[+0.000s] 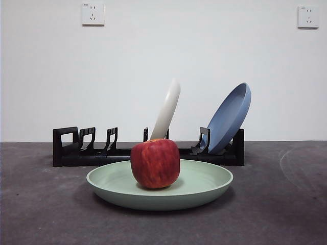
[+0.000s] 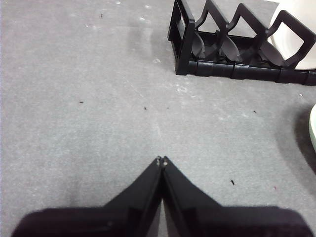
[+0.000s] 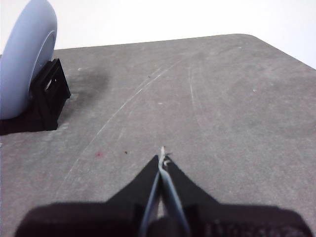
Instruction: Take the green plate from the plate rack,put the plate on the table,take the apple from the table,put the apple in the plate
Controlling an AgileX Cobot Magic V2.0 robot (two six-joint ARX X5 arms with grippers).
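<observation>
White wall with two sockets (image 1: 92,14) backs a dark grey surface (image 1: 41,214), seen level from the front. Green plate (image 1: 204,186) lies flat on the surface, just in front of the rack (image 1: 66,148) and free of its slots. Apple (image 1: 155,163) sits upright on the plate's floor, a little to one side of centre, well inside the raised rim. White plate (image 1: 168,109) and blue plate (image 1: 230,117) stand leaning in the rack; the slots toward the handle end hold nothing.

Left end effector (image 2: 162,161): jaws pressed together, tips touching, nothing between them; it hangs over bare surface, with the rack's handle end and a sliver of the green plate's rim at the edge of its wrist view. Right end effector (image 3: 163,154): jaws likewise clenched and empty, over bare surface beside the rack end that carries the blue plate. Neither arm appears in the front view, and neither is near the apple.

Progress, as judged from this layout: all four steps appear complete. Plate is off the rack and set down; apple rests in the plate. Nothing visible remains to be done. Both arms seem to be in a waiting pose clear of the work.
</observation>
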